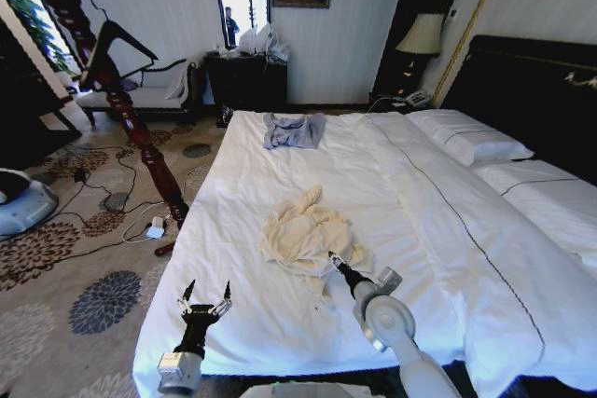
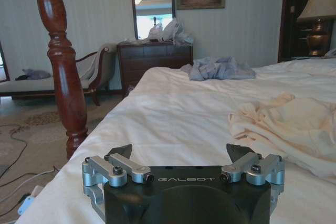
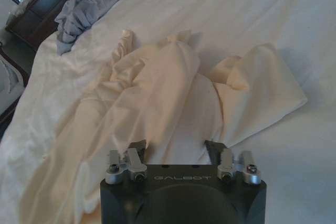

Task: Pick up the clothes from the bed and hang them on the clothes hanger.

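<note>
Cream shirt point(image 1: 303, 235) crumpled mid-frame on the bed point(image 1: 280, 323). My right gripper point(image 1: 334, 258), fingers spread, at its lower right edge. Left gripper point(image 1: 206, 295) released, lower left of frame.

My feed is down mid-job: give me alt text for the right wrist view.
The right pincer, open, sits at the near edge of the crumpled cream shirt, which lies on the bed's white sheet. Beyond the shirt lies a blue-grey garment.
</note>
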Controlling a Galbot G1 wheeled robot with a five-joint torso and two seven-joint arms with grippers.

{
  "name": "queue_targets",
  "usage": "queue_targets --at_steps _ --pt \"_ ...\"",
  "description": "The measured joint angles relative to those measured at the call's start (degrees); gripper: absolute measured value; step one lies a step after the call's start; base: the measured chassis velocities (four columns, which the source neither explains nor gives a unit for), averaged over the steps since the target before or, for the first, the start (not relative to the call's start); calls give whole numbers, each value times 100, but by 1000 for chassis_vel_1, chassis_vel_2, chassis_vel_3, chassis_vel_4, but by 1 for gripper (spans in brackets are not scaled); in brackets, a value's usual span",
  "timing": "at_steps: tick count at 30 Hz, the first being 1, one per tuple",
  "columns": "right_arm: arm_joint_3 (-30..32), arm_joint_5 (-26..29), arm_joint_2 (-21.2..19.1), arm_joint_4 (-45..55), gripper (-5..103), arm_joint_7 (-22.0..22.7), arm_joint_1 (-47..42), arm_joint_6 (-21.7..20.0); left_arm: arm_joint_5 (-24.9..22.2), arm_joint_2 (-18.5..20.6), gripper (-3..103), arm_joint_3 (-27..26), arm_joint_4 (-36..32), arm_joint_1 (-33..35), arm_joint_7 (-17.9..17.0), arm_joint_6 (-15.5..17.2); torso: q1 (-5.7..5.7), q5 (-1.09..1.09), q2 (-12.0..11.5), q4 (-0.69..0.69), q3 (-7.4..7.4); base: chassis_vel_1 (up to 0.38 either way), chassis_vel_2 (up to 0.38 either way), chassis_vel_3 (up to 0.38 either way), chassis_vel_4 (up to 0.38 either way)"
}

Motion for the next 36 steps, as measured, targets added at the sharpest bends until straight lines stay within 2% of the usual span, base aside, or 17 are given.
queue_targets --at_steps 3,6,7,10,12,13,15,18,24,27,29,30,34,36 --pt "-8 -92 -12 -66 48 -107 15 49 23 -23 100 41 12 29 -46 -5 0 0 0 0 0 0 0 0 0" --pt "-8 -245 -40 -71 42 -268 7 147 34 -26 100 48 14 39 -98 -5 0 0 0 0 0 0 0 0 0" --pt "-15 -390 -70 -71 32 -389 0 235 35 -26 100 51 13 41 -123 -3 0 0 0 0 0 0 0 0 0" --pt "-22 -506 -99 -69 27 -512 0 339 36 -26 100 52 5 41 -139 2 0 0 0 0 0 0 0 0 0" --pt "-25 -638 -131 -30 15 -748 13 526 36 -22 100 53 4 25 -150 7 0 0 0 0 0 0 0 0 0" --pt "-25 -638 -131 -30 15 -748 13 526 36 -22 100 53 4 25 -150 7 0 0 0 0 0 0 0 0 0" --pt "-28 -737 -163 9 5 -962 19 637 27 -11 100 52 37 7 -161 7 0 0 0 0 0 0 0 0 0" --pt "-44 -809 -205 48 1 -1139 25 715 -22 12 100 37 89 -14 -172 -1 0 0 0 0 0 0 0 0 0" --pt "15 -783 -199 107 0 -1421 87 932 -125 59 100 -31 135 -16 -183 -31 0 0 0 0 0 0 0 0 0" --pt "259 -741 -244 393 0 -2348 220 1452 -270 123 100 -156 161 -15 -187 -55 0 0 0 0 0 0 0 0 0" --pt "364 -659 -273 591 0 -2765 271 1678 -351 153 100 -219 177 -21 -187 -55 0 0 0 1 0 0 0 0 0" --pt "364 -659 -273 591 0 -2765 271 1678 -351 153 100 -219 177 -21 -187 -55 0 0 0 1 0 0 0 0 0" --pt "507 -522 -288 842 0 -3402 254 1937 -479 210 100 -308 223 -48 -187 -57 0 0 0 0 0 0 0 0 0" --pt "525 -517 -287 858 0 -3461 248 1960 -493 220 100 -318 227 -49 -187 -59 0 0 0 0 0 0 0 0 0"
